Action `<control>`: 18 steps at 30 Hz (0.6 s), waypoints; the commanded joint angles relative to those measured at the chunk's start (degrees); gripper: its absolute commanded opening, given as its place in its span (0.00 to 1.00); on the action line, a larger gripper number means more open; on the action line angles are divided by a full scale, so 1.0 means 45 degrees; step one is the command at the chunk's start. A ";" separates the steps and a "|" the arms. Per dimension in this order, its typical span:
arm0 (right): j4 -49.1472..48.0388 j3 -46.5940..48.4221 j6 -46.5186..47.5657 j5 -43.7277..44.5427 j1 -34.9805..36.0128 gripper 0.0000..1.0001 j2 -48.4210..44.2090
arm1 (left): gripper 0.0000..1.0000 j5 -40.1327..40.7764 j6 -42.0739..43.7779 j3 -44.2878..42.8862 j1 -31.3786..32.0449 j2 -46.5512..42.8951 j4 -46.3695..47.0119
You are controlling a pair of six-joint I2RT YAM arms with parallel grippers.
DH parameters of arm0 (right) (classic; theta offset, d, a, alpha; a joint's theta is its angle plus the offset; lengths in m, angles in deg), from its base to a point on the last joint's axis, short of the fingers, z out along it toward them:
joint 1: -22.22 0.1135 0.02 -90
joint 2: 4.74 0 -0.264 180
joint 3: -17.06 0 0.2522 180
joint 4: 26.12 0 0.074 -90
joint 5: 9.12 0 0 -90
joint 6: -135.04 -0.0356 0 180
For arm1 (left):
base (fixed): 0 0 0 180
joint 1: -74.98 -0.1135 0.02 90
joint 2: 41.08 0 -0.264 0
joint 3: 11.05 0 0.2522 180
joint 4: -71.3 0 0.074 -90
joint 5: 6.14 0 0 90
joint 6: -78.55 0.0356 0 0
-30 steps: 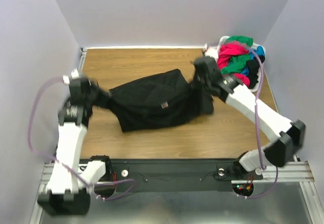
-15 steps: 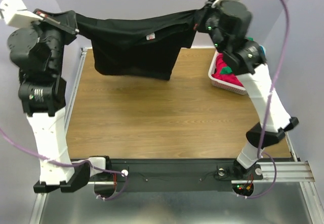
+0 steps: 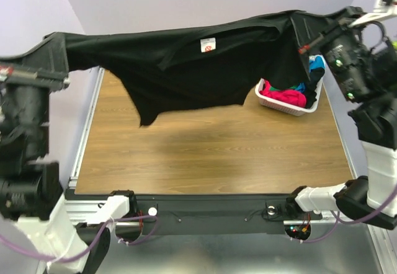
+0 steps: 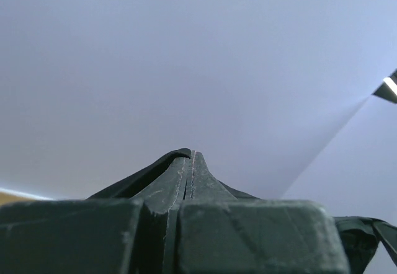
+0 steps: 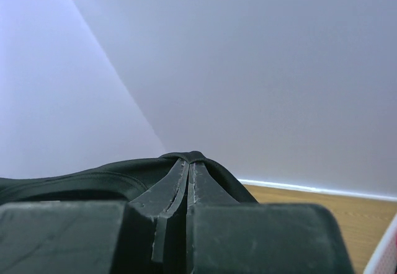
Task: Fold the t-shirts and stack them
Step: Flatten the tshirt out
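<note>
Both arms are up high here with the black t-shirt [image 3: 186,69] strung out in the air between them, 1 end in each gripper. On the left wrist cam the left gripper [image 4: 189,156] has its 2 fingers pressed flat together with a thin fold of black cloth caught at the tips and spilling down 1 side of them. It's the same on the right: the right gripper [image 5: 189,161] is clamped tight, and fabric wraps over the fingertips and trails off to one side. From the top cam the shirt's upper edge runs almost taut from fingers to fingers, with the white neck label [image 3: 208,44] roughly midway between them. The rest hangs below, well apart from the table [image 3: 217,156], and 1 corner droops lowest nearer the left fingers. Below the right fingers sits the white basket [image 3: 279,104] with the other t-shirts [image 3: 277,92] heaped inside (pink-red on top, plus bits of blue, green and black).
</note>
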 commanded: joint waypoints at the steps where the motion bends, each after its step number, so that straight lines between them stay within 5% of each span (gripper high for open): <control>1: -0.0633 0.0186 0.0110 -0.0576 -0.0072 0.00 -0.0339 | 0.00 -0.0278 -0.0106 -0.0859 -0.0021 -0.0485 0.0974; 9: -0.0809 0.0461 0.0949 0.1023 -0.0072 0.01 0.0499 | 0.00 -0.0317 -0.0126 -0.0236 -0.0021 0.0000 0.1581; 18: -0.1530 0.2368 0.2179 0.2510 -0.0072 0.01 0.4853 | 0.00 0.1088 0.0771 0.0119 -0.0041 0.2965 0.1933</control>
